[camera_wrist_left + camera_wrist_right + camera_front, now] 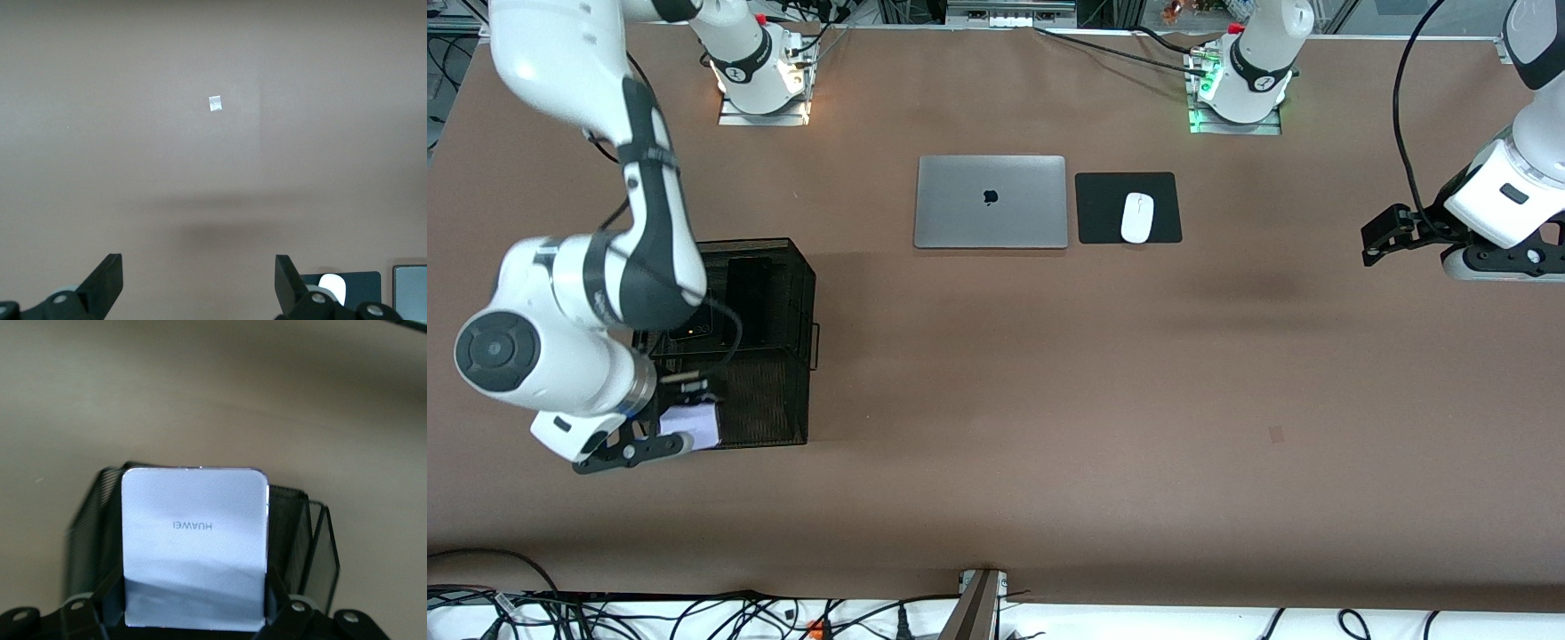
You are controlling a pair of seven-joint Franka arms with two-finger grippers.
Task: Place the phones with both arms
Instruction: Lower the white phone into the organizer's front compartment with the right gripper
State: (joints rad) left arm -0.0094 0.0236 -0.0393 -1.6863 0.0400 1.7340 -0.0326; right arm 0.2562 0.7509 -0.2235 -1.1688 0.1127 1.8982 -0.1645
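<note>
Table (996, 427): brown surface carrying everything below.
Laptop (991, 202): silver, lid closed, beside a black mouse pad (1103, 213) with a white mouse (1136, 217) on it.
Mesh basket (769, 373): black wire, at the right arm's end; a black phone (694, 331) lies inside, partly hidden by the arm.
Left gripper (1371, 244): fingers spread wide, nothing between them, over bare table at the left arm's end (this arm waits).
Right gripper (660, 442): over the basket's nearer end, fingers closed on the pale lilac-white phone (195, 547).
</note>
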